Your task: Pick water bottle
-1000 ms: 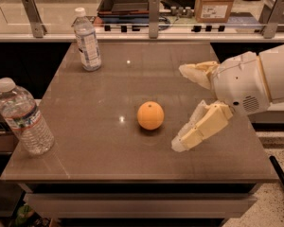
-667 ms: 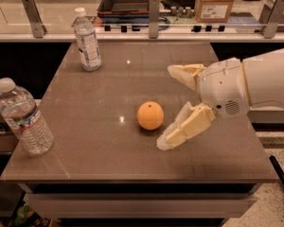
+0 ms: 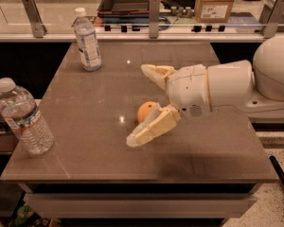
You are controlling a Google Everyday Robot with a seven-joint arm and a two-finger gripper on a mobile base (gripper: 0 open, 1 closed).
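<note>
— Water bottle point(image 3: 23, 117): where does it stand?
— Upright near the front left corner of the brown table point(image 3: 85, 155) (white cap on, narrow label band round its middle), well apart from the white arm point(image 3: 227, 86).
— And the gripper point(image 3: 137, 105)?
— Over the middle of the table, its two fingers point(image 3: 154, 126) spread wide, gripping nothing. An orange point(image 3: 145, 111) shows between them.
— Anything else?
— A slimmer bottle point(image 3: 87, 39) stands at the far left.

Gripper point(image 3: 137, 105) hangs mid-table, fingers spread, an orange point(image 3: 145, 111) beside the lower one. Bare tabletop point(image 3: 85, 136) runs toward the water bottle point(image 3: 23, 119) at nine o'clock. Slim bottle point(image 3: 87, 40) stands at eleven.
</note>
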